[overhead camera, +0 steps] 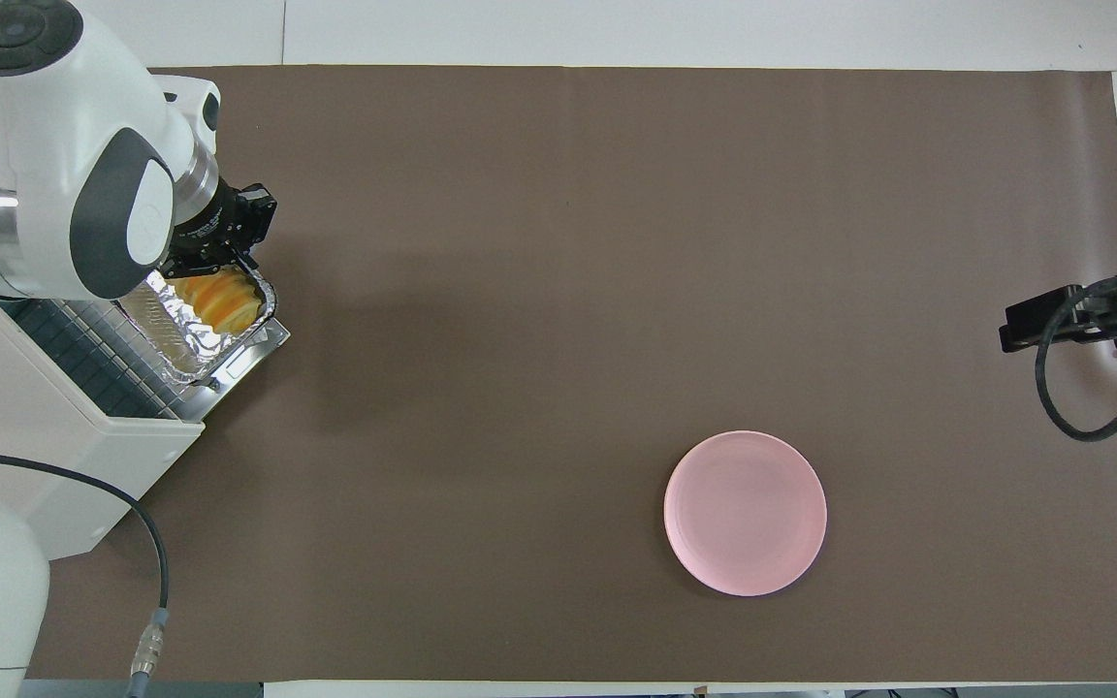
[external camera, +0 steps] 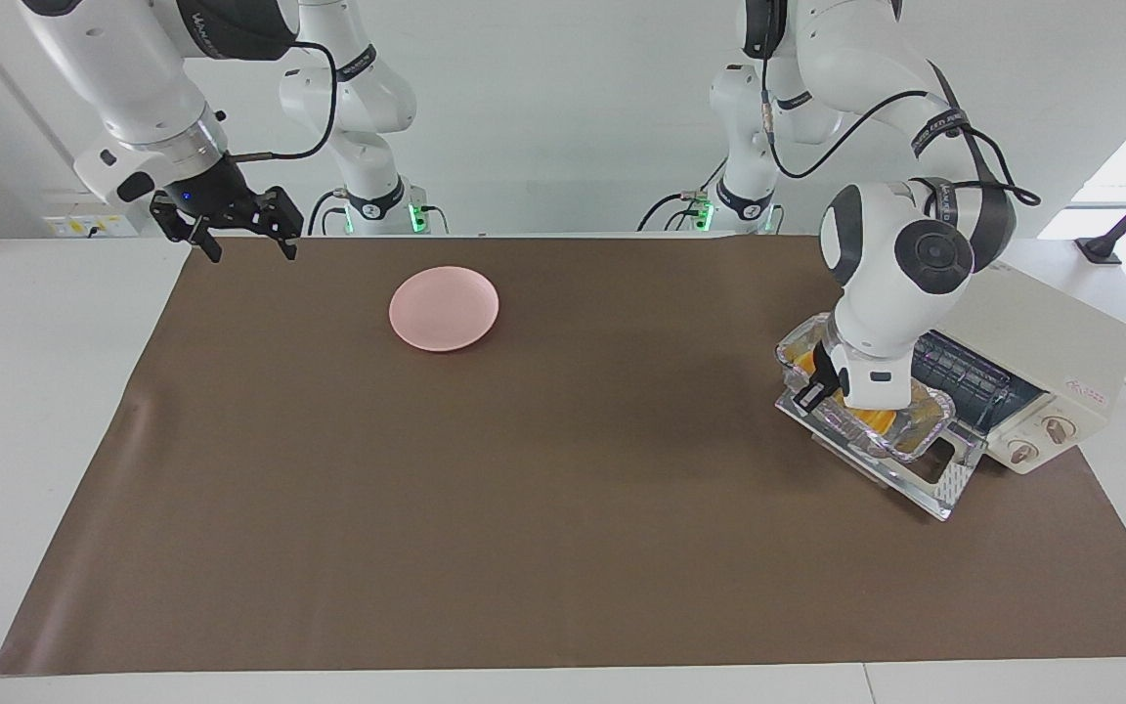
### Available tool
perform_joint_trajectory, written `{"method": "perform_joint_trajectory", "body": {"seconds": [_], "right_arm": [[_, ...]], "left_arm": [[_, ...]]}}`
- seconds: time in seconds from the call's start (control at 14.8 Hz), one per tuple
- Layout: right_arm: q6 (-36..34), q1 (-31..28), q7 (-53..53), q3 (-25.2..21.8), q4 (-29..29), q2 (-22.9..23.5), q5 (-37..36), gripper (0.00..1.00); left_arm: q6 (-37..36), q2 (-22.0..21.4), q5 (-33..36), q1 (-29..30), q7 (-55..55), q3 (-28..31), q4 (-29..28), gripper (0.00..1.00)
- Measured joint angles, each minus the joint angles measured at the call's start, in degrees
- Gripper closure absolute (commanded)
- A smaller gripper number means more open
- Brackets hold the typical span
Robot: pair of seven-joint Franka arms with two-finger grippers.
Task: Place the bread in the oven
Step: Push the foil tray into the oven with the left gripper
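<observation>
The bread (external camera: 878, 420), a ridged yellow-orange loaf, lies in a crinkled silver foil tray (external camera: 920, 430). The tray rests on the lowered glass door (external camera: 944, 489) of the cream-white oven (external camera: 1042, 342), at the left arm's end of the table. My left gripper (external camera: 822, 386) is down at the tray's end away from the oven cavity, and the arm hides part of the loaf. In the overhead view the bread (overhead camera: 221, 299), tray (overhead camera: 171, 339), oven (overhead camera: 35, 436) and left gripper (overhead camera: 209, 264) also show. My right gripper (external camera: 242, 233) waits, open and empty, over the table's edge by its base.
A round pink plate (external camera: 444, 308) lies on the brown mat (external camera: 524, 489), toward the right arm's end and near the robots; it also shows in the overhead view (overhead camera: 745, 512). The oven's wire rack (overhead camera: 83, 349) shows inside the open cavity.
</observation>
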Motion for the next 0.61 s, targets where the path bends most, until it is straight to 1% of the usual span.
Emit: {"method": "perform_joint_trajectory", "body": {"seconds": [0.27, 0.61], "right_arm": [[0.0, 0.0, 0.0, 0.0, 0.0, 0.0, 0.0, 0.00], [0.0, 0.0, 0.0, 0.0, 0.0, 0.0, 0.0, 0.00]], "left_arm": [[3.6, 0.1, 0.0, 4.1, 0.0, 0.3, -1.5, 1.00], [4.2, 0.1, 0.0, 8.1, 0.0, 0.6, -3.3, 1.00]]}}
